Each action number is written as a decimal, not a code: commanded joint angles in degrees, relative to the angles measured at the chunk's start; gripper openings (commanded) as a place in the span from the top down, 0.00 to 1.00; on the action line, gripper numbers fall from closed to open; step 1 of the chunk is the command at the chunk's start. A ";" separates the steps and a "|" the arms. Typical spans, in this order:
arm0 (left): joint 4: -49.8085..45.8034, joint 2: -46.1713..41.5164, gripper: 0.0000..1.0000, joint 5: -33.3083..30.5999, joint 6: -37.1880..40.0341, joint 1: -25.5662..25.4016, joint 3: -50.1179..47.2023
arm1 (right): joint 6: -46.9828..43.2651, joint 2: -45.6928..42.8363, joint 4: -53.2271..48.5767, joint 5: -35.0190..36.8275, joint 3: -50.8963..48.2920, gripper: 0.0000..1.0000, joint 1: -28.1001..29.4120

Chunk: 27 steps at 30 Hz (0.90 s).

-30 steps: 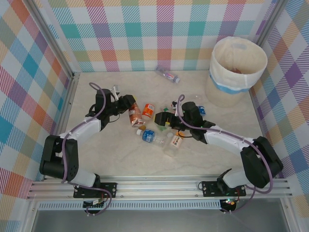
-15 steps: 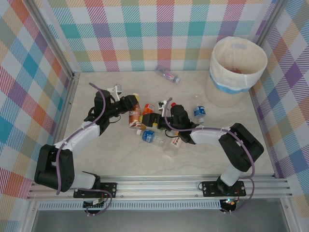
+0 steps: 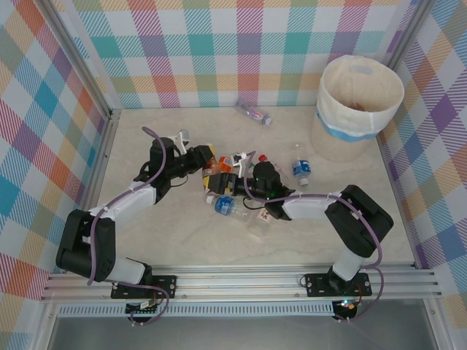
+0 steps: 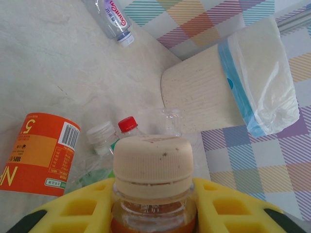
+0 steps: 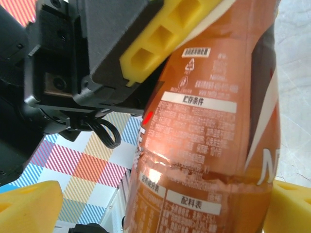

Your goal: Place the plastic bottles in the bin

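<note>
An amber plastic bottle point(image 4: 153, 167) with a cream cap is held at the neck by my left gripper point(image 4: 153, 196), whose yellow fingers point(image 4: 85, 206) are shut on it. From the right wrist, the same bottle point(image 5: 209, 145) stands between the open pads point(image 5: 29, 208) of my right gripper point(image 5: 160, 206). From above, the two grippers meet over the bottle pile: left gripper point(image 3: 205, 157), right gripper point(image 3: 227, 181). The cream bin point(image 3: 357, 102) with its blue band stands at the back right.
Loose bottles lie around: a clear one point(image 3: 254, 113) near the back wall, a blue-labelled one point(image 3: 301, 169) near the bin, another blue-labelled one point(image 3: 225, 205), and an orange-labelled one point(image 4: 39, 160). Plaid walls close in the table on three sides.
My right gripper has swung left from the middle of the pile onto the bottle that my left gripper holds. The left gripper has moved a little right with that bottle.
</note>
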 commanded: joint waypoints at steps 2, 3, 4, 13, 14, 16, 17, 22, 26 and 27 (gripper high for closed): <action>3.47 -0.22 1.00 0.80 -1.12 -0.68 -0.02 | 2.46 2.69 0.49 0.88 2.76 0.11 0.85; 3.45 -0.41 1.00 0.70 -1.07 -0.67 -0.12 | 2.57 2.78 0.57 0.75 3.06 0.15 0.85; 3.32 -0.59 1.00 0.66 -1.00 -0.59 -0.16 | 2.37 3.02 0.29 0.66 3.41 0.19 0.85; 1.13 -2.07 0.26 1.51 -0.64 -0.50 0.41 | -2.06 -0.44 -8.05 3.77 2.90 0.42 0.76; 1.39 -2.58 0.14 2.09 -0.76 -0.50 0.53 | -2.57 -1.07 -9.12 4.41 2.55 0.45 0.72; 1.72 -3.60 0.00 3.02 -0.98 -0.50 0.57 | -3.35 -2.05 -11.34 4.87 2.18 0.48 0.38; 1.64 -4.33 0.00 3.01 -0.98 -0.50 0.67 | -3.73 -2.49 -13.20 4.84 2.12 0.48 0.01; -3.29 -7.62 0.00 -2.73 0.61 -0.50 0.90 | -5.47 -5.77 -18.98 6.40 1.13 0.49 -2.14; -8.48 -10.00 0.00 -13.09 0.51 -0.41 -0.88 | -8.13 -9.01 -24.15 8.11 1.04 0.50 -4.77; -8.39 -10.44 0.00 -14.20 0.45 -0.33 -1.62 | -9.08 -9.93 -25.59 8.78 1.02 0.50 -5.30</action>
